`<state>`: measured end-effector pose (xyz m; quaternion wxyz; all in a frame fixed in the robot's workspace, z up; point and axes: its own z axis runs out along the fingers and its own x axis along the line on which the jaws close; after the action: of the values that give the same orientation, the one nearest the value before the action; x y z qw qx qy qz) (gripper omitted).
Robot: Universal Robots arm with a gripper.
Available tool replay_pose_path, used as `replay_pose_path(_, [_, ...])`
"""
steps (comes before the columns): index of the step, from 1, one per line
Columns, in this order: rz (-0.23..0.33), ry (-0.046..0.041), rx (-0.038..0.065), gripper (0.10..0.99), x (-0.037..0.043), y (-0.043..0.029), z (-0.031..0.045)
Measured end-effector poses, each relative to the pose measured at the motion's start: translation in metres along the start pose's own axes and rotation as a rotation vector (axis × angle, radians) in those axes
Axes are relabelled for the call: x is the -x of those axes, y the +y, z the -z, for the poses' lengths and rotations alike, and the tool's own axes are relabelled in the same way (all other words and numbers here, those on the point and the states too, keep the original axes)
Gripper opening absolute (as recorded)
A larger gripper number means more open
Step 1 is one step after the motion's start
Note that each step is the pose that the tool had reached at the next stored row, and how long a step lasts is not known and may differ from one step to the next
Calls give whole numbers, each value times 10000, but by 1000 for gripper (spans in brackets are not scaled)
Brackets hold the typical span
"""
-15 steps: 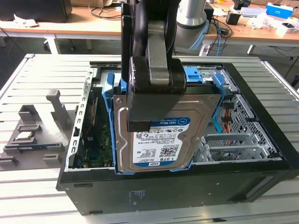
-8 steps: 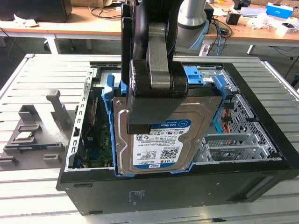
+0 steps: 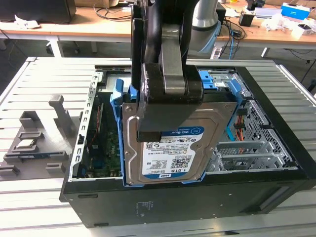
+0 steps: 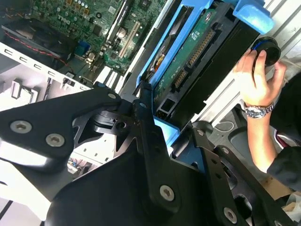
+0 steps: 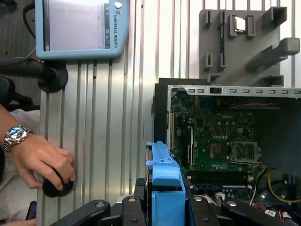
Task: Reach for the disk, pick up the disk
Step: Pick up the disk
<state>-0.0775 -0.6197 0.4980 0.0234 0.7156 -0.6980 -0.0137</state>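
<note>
The disk (image 3: 170, 148) stands upright over the open computer case (image 3: 276, 163), label facing the exterior view, its upper edge caught in the gripper (image 3: 165, 106). The gripper's black fingers (image 4: 150, 141) press either side of the disk's blue rail (image 5: 164, 188), narrowed to the drive's thickness and holding it. In the second wrist view the disk's green circuit board (image 4: 193, 61) shows between the blue rails.

There is one disk, one case, one grey slotted fixture (image 5: 244, 42) on the ribbed desk (image 3: 44, 197), and one small square chip (image 5: 239, 23) seated in it. A person's hand (image 5: 42, 160), wearing a wristwatch (image 5: 14, 136), rests on a dark round knob (image 5: 56, 187) on the desk.
</note>
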Motion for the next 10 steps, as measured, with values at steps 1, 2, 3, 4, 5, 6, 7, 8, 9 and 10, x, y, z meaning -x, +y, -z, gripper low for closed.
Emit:
replay_pose_path(1, [-1, 0, 0, 369, 0, -6, 0])
replay_pose_path(2, [-1, -1, -1, 369, 0, -16, 0])
replay_pose_path(3, [-1, -1, -1, 369, 0, -26, 1])
replay_pose_path(4, [0, -1, -1, 369, -1, -48, 2])
replay_pose_path(5, [-1, 0, 0, 369, -2, -73, 4])
replay_pose_path(6, [-2, 0, 0, 369, -2, -88, 4])
replay_pose_path(7, [-1, -1, 0, 369, -2, -109, 5])
replay_pose_path(8, [-1, 0, 0, 369, -3, -137, 7])
replay_pose_path(9, [-1, 1, 0, 369, -4, -164, 8])
replay_pose_path(10, [-1, 0, 0, 369, -5, -211, 10])
